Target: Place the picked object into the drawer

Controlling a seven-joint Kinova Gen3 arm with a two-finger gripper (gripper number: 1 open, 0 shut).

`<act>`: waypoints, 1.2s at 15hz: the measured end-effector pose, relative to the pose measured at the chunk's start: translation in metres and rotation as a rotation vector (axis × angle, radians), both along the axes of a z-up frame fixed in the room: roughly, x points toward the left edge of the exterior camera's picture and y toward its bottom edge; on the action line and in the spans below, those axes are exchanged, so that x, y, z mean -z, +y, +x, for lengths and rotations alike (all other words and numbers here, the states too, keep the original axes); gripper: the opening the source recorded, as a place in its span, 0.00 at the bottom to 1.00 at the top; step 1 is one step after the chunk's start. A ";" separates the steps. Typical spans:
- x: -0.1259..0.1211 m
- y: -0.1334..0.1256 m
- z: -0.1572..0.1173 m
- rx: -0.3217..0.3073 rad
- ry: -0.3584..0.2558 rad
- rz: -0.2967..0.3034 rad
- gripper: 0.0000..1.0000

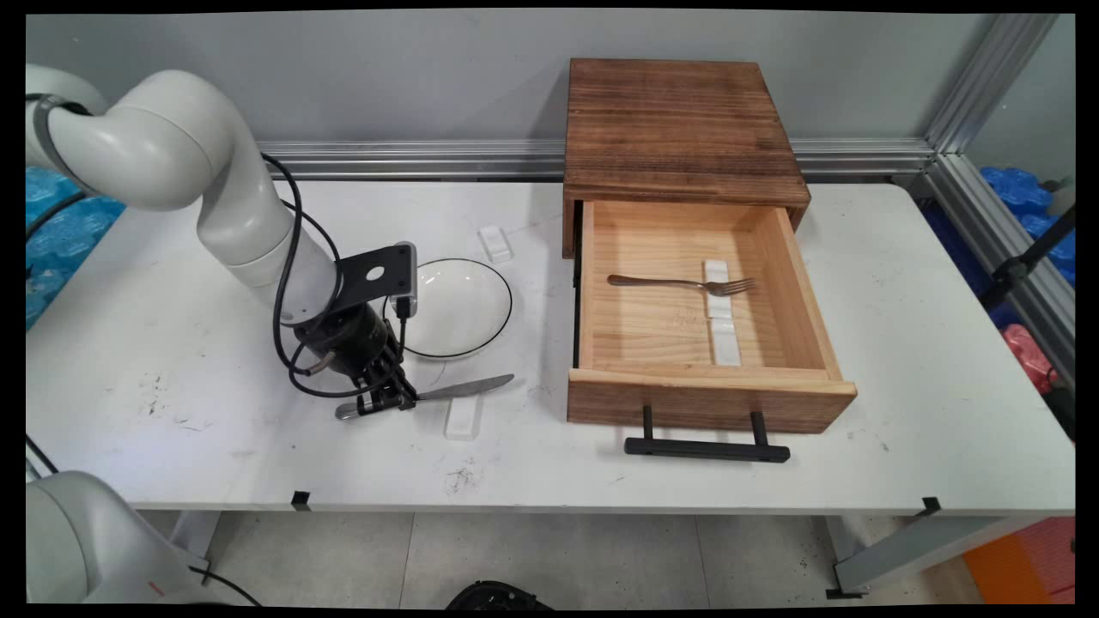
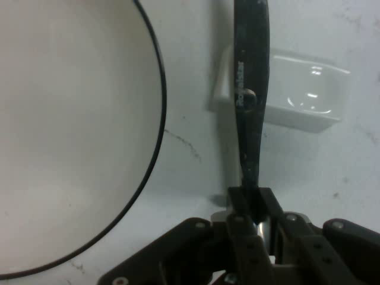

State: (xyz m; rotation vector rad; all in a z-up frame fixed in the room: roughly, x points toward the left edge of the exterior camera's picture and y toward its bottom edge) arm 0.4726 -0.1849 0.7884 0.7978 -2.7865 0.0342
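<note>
Steel knife (image 1: pixel 446 391) clamped in gripper (image 2: pixel 255 209) | lettering visible only in hand view | plate (image 2: pixel 65 130) beside

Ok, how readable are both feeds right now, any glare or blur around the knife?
Main view: even light, sharp; the silver table knife shows clearly with the black pincer shut on its handle. Hand view: soft and dim, blade dark, a highlight on the small white rest; the black-rimmed white plate looks washed out.
</note>
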 end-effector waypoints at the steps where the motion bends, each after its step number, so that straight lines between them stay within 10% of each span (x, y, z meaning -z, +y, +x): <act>1: -0.003 0.000 -0.001 0.004 0.003 0.000 0.00; 18: -0.149 -0.002 -0.003 0.062 -0.022 -0.057 0.00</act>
